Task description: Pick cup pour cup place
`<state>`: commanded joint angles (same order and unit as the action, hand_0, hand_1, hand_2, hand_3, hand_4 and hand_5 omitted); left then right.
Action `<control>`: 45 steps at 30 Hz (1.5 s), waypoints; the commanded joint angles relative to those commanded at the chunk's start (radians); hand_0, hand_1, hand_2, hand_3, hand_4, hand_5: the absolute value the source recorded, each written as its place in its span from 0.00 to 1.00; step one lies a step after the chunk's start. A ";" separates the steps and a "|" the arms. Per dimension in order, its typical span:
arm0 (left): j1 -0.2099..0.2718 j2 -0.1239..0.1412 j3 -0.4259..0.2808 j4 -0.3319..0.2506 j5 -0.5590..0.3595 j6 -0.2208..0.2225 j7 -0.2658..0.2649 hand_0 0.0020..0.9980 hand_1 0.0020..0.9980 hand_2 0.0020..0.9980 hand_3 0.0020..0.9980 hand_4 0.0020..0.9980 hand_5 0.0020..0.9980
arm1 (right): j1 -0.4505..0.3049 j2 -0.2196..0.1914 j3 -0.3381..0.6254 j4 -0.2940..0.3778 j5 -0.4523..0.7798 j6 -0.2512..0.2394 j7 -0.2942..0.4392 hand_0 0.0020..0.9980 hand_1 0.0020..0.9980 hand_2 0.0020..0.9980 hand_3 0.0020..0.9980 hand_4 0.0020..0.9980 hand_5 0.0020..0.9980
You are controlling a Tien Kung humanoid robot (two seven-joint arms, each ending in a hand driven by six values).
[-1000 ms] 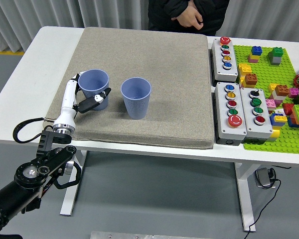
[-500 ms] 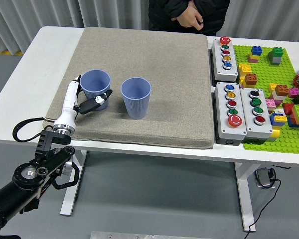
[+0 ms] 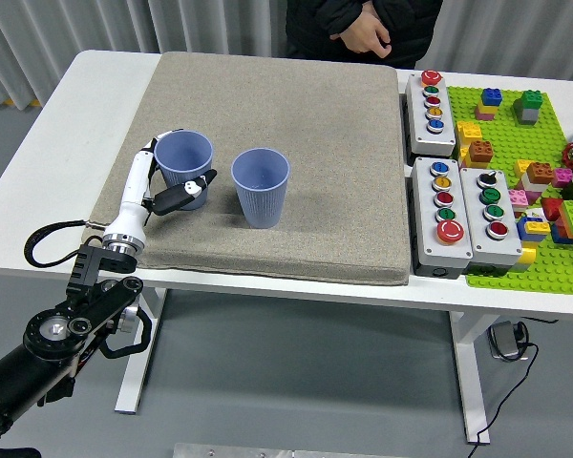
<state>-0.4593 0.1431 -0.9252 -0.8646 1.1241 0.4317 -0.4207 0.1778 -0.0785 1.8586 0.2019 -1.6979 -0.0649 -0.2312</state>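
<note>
Two blue ribbed cups stand upright on the grey mat (image 3: 315,143). The left cup (image 3: 183,162) sits near the mat's left side, and the second cup (image 3: 261,186) stands just to its right, apart from it. My left hand (image 3: 167,186) reaches in from the lower left with its white forearm along the mat's edge. Its fingers curl around the left cup, thumb at the front and fingers behind the rim. The right arm is out of view.
Grey button boxes (image 3: 432,100) (image 3: 463,215) line the mat's right edge. A green baseplate (image 3: 530,181) with several bricks lies at the far right. A person in black stands at the far side, hands (image 3: 363,33) clasped.
My left hand and the left cup have shifted slightly away from me and to the right, with the fingers opening wider around the cup. The second cup has not moved.
</note>
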 joint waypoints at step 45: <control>0.118 0.048 -0.103 -0.127 0.081 -0.076 0.058 0.89 0.95 1.00 1.00 1.00 0.50 | -0.010 -0.001 0.003 0.000 -0.008 0.003 -0.001 0.70 0.69 0.64 0.60 0.05 0.39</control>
<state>-0.3409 0.1913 -1.0277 -0.9920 1.2054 0.3552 -0.3628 0.1676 -0.0794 1.8612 0.2021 -1.7064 -0.0618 -0.2320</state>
